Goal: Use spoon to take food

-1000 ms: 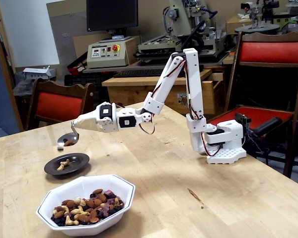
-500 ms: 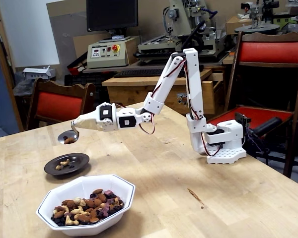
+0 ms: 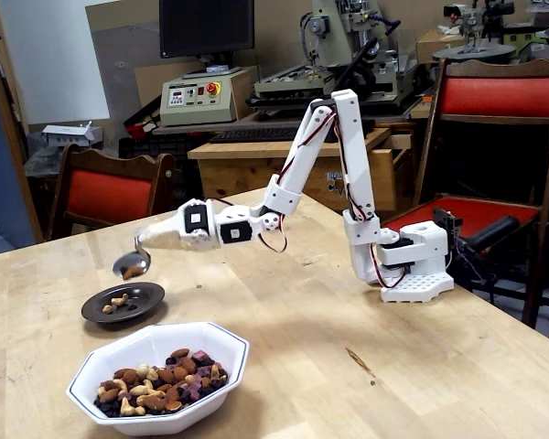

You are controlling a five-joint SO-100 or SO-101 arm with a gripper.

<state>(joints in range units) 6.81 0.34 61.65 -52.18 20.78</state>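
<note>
Now the gripper [image 3: 146, 243] (clamped on the spoon [image 3: 132, 264]) holds food [image 3: 128, 272] above the dark saucer [image 3: 123, 303]

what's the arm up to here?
The white arm's gripper holds a small metal spoon above the dark saucer at the left of the fixed view. The spoon's bowl carries a brown piece of food, and a few nuts already lie on the saucer. In front of it, the white octagonal bowl holds a mix of nuts and dark dried fruit. It looks like scoops are being moved from bowl to saucer, with this one about to be tipped out.
</note>
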